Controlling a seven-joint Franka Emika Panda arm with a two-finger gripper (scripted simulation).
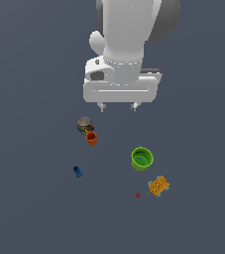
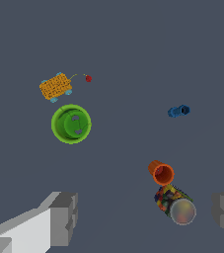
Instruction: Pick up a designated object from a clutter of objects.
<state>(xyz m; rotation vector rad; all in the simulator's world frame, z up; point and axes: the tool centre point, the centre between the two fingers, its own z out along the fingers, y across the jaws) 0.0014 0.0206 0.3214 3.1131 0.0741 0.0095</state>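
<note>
Orange cup stood touching the multicoloured can, well left of the green cup in the exterior view. Gripper hung high above, spread and empty; descending, a finger might strike the can.

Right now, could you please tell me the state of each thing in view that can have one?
gripper: open, empty, high above the clutter.
orange-red ribbed cup: not yet grasped, mouth open, right against the can.
multicoloured can: grey top showing, beside the orange-red cup.
lime-green cup: upright, mouth open, apart from the rest.
small blue piece: lying alone.
orange-yellow flat block: lying flat.
tiny red ball: resting near the block.
</note>
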